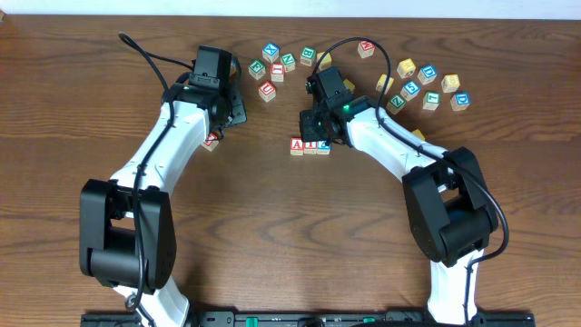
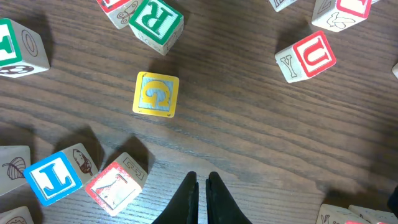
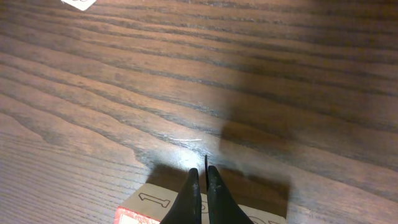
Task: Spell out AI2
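Above the block row (image 1: 310, 148), right pincer (image 3: 199, 171) clenched empty; left pincer (image 2: 203, 177) likewise.

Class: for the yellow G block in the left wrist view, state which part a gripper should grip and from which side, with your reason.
Grip the yellow G block by two opposite side faces, coming straight down from above. It lies flat with the G face up and bare table all round it, so there is probably room on either side.
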`<action>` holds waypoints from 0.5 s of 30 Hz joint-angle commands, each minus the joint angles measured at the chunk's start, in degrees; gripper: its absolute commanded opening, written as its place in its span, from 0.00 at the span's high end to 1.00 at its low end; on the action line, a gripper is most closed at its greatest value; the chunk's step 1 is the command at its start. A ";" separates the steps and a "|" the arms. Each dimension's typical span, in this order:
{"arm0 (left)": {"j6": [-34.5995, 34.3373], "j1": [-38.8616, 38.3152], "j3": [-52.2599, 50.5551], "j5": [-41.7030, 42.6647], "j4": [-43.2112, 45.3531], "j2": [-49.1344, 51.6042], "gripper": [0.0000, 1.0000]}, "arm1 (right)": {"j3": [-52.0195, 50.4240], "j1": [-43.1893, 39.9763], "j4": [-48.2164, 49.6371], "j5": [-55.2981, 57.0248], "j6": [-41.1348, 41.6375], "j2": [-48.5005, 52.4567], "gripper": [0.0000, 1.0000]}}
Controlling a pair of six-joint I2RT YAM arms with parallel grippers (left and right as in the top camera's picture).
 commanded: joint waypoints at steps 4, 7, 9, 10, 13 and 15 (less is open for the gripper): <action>-0.76 0.02 0.52 -0.76 -0.17 -0.44 0.93 | 0.48 0.94 -0.59 0.74 0.72 -0.96 0.99; -0.76 0.02 0.52 -0.76 -0.17 -0.44 0.92 | 0.48 1.09 -0.76 0.74 0.76 -0.96 0.99; -0.76 0.02 0.52 -0.76 -0.17 -0.44 0.93 | 0.48 1.14 -0.87 0.72 0.76 -0.96 0.99; -0.76 0.02 0.52 -0.76 -0.17 -0.44 0.92 | 0.48 1.16 -0.98 0.72 0.79 -0.96 0.99; -0.76 0.02 0.52 -0.76 -0.17 -0.44 0.93 | 0.48 1.16 -1.20 0.72 0.79 -0.96 0.99; -0.76 0.02 0.52 -0.76 -0.17 -0.44 0.93 | 0.48 1.16 -1.29 0.70 0.79 -0.96 0.99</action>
